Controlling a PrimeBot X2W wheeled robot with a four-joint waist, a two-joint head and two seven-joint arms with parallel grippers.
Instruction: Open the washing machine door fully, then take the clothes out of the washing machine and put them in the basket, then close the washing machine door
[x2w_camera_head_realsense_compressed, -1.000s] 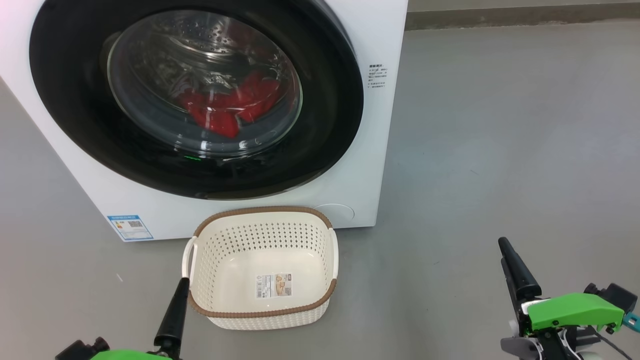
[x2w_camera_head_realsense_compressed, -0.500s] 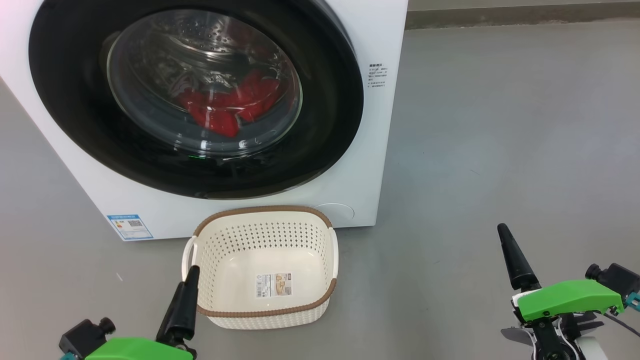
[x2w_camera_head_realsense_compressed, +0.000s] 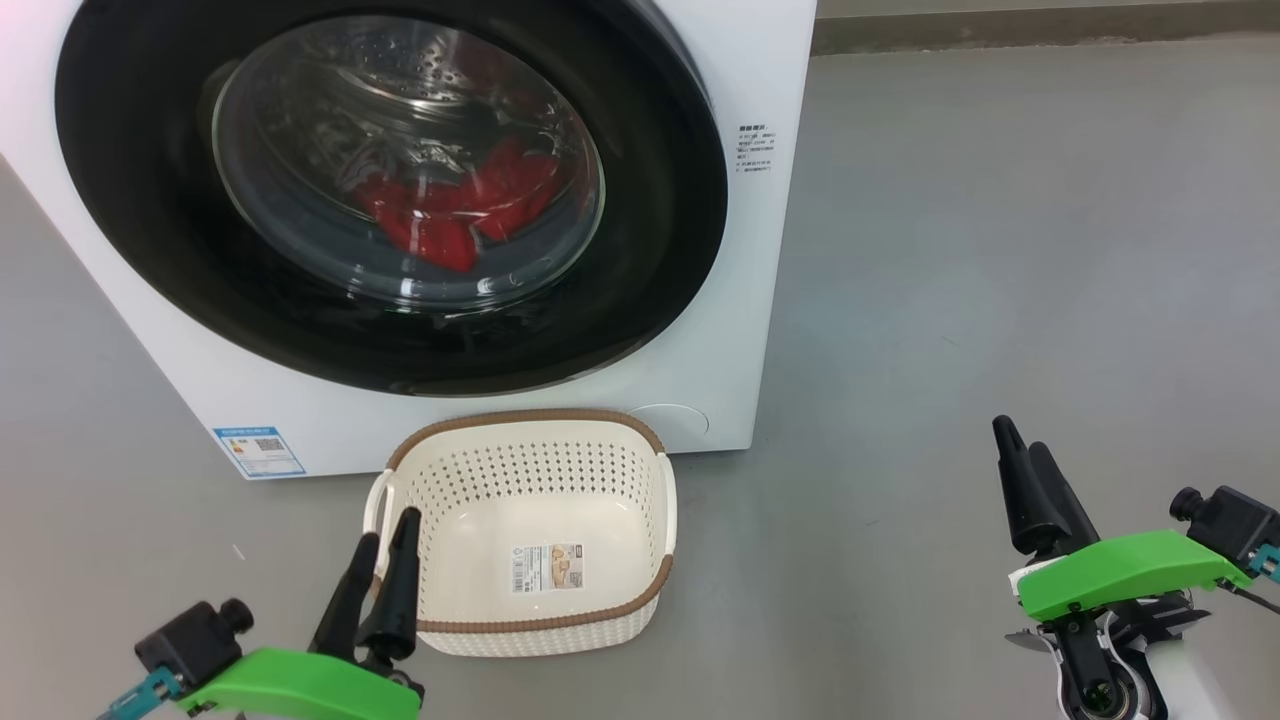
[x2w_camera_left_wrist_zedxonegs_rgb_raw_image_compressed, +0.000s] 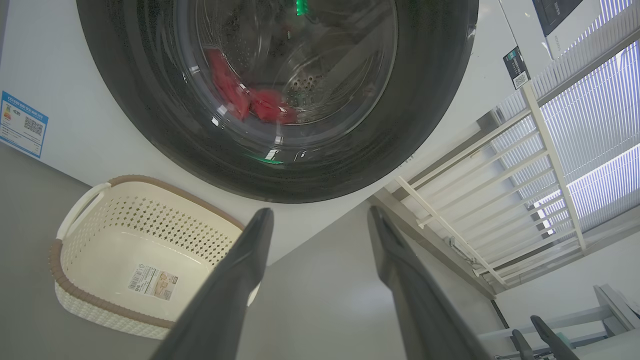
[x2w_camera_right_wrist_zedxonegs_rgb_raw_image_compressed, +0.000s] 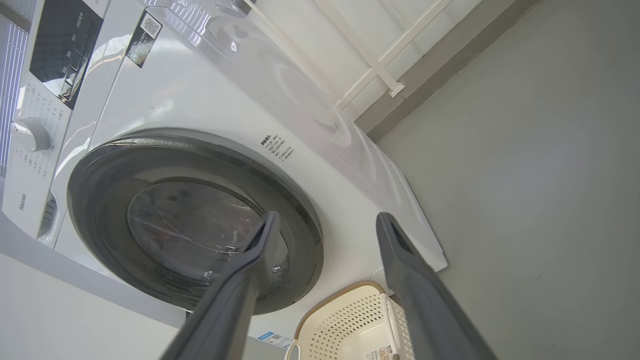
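Head view, left to right:
- 1 blue label (x2w_camera_head_realsense_compressed: 258, 452), low on the machine front, far left
- 1 left gripper (x2w_camera_head_realsense_compressed: 387, 528), lower left, 2 dark fingers, tips overlapping the near-left corner of the basket (x2w_camera_head_realsense_compressed: 525, 417); contact with the rim impossible to tell
- same gripper in left wrist view: fingers spread wide, nothing between them, gap facing the lower door rim and bare floor, basket off to the left
- 1 basket, cream with brown rim, upright on the floor (x2w_camera_head_realsense_compressed: 1000, 250), just in front of the machine and below the door; 2 side handles, 1 paper label (x2w_camera_head_realsense_compressed: 548, 570) on its bottom
- 1 washing machine (x2w_camera_head_realsense_compressed: 760, 250), white, front toward the camera
- 1 washing machine door (x2w_camera_head_realsense_compressed: 660, 200), black rim flat against the front, apparently closed
- clothes (x2w_camera_head_realsense_compressed: 440, 215) behind the glass, 1 red heap low in the drum (x2w_camera_head_realsense_compressed: 400, 90); number of garments impossible to tell
- 1 small block of printed text (x2w_camera_head_realsense_compressed: 755, 150) on the front, right of the door
- 1 right gripper (x2w_camera_head_realsense_compressed: 1020, 437), lower right, over bare floor, well apart from basket and machine
- same gripper in right wrist view: 2 fingers spread wide, empty, door behind the left finger, basket corner low between the two
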